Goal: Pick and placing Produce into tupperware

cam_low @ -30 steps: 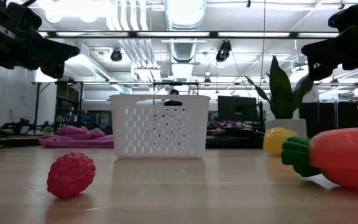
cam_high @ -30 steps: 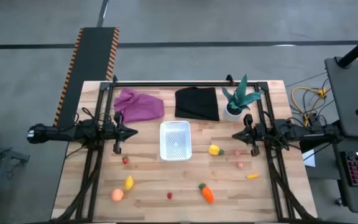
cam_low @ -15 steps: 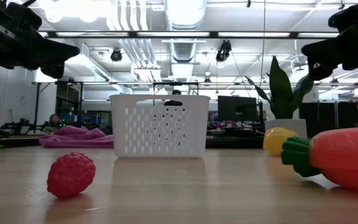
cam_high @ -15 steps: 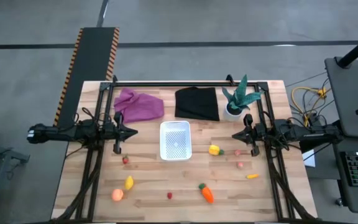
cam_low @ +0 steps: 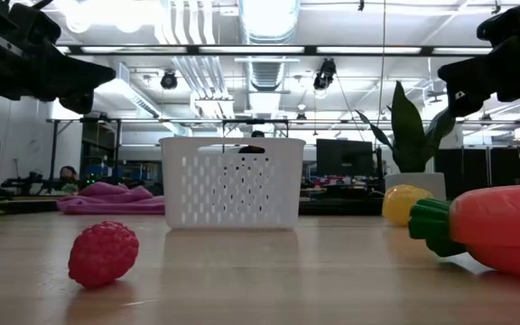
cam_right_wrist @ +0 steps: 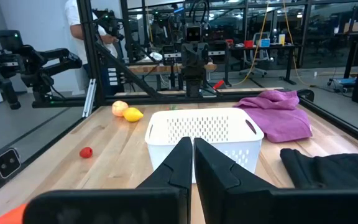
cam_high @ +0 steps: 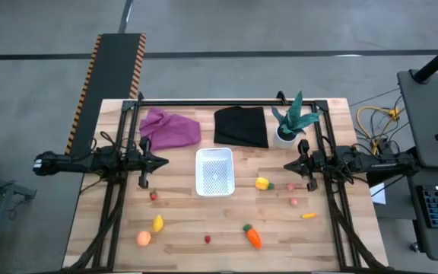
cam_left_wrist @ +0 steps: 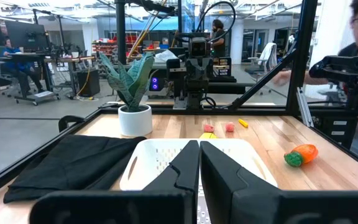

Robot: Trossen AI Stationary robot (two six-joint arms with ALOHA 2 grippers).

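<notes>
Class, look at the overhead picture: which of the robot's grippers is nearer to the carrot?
Right. The carrot lies near the table's front edge, right of centre. The right gripper hangs closer to it; the left gripper is farther, beyond the tub.

A white perforated tupperware (cam_high: 214, 172) is stood upright at the table's middle, while the produce is scattered round it on the wood: a lemon (cam_high: 261, 183) just right, a carrot (cam_high: 252, 237), a red berry (cam_high: 207, 239), a second lemon (cam_high: 157, 223) and a peach (cam_high: 143, 237) nearer the front.
</notes>
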